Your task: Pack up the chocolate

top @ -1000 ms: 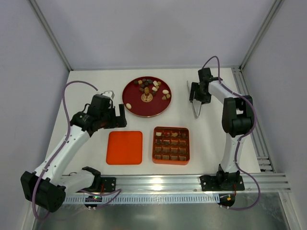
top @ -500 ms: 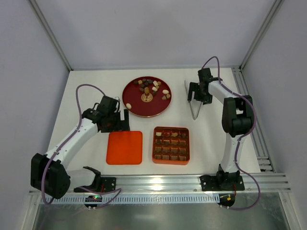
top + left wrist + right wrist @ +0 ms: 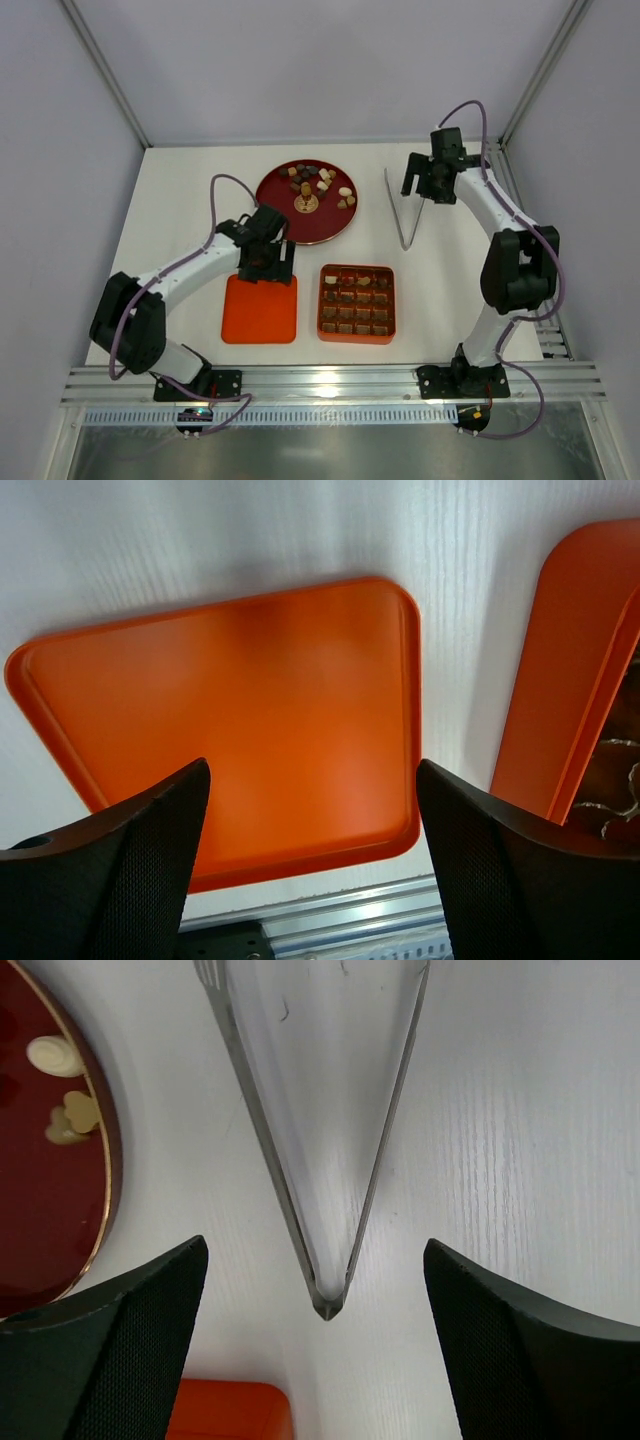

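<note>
Chocolate (image 3: pixel 318 182) lies in a loose band running left-right across the red plate's (image 3: pixel 285 226) far half, with more in the orange box (image 3: pixel 322 300) nearside of the plate, and both claws are spread, the left claw (image 3: pixel 310 770) over the lid (image 3: pixel 250 710) and the right claw (image 3: pixel 315 1245) over the tweezers (image 3: pixel 325 1298) beside the plate.

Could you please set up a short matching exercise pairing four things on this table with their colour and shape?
Things:
1. plate
2. lid
3. box
4. tweezers

Descriptions:
A. silver, V-shaped
B. dark red, round
C. orange, flat
D. orange, gridded cells

Pairs: 1-B, 2-C, 3-D, 4-A
</note>
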Available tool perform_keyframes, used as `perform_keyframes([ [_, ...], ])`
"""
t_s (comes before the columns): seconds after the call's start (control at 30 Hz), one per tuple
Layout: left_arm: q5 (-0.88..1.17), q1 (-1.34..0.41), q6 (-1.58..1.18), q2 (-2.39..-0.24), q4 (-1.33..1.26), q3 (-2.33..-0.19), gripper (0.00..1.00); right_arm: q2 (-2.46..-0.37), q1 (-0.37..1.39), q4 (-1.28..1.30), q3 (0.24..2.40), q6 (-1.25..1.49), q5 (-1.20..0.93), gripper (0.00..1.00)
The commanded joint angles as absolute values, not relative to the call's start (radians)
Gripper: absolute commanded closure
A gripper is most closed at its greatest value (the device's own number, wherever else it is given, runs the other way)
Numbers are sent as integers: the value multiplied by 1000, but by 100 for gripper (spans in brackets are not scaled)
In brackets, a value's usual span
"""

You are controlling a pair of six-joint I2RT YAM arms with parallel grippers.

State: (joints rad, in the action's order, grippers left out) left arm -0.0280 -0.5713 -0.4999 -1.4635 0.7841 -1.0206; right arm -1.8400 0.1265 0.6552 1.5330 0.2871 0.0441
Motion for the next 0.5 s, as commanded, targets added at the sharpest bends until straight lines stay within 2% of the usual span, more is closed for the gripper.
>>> perform_keyframes([
  [0.0,-95,-617,-552,-1524,753,-1095,20,-1678,124,654,1453,317,12,12],
  [0.2,-178,-701,-636,-1629,744,-1152,32,-1464,141,612,1309,340,-78,18],
  [0.27,-202,-719,-664,-1670,744,-1164,39,-1419,156,598,1258,353,-97,19],
  [0.47,-276,-776,-712,-1762,745,-1192,50,-1295,244,591,1180,379,-101,23],
])
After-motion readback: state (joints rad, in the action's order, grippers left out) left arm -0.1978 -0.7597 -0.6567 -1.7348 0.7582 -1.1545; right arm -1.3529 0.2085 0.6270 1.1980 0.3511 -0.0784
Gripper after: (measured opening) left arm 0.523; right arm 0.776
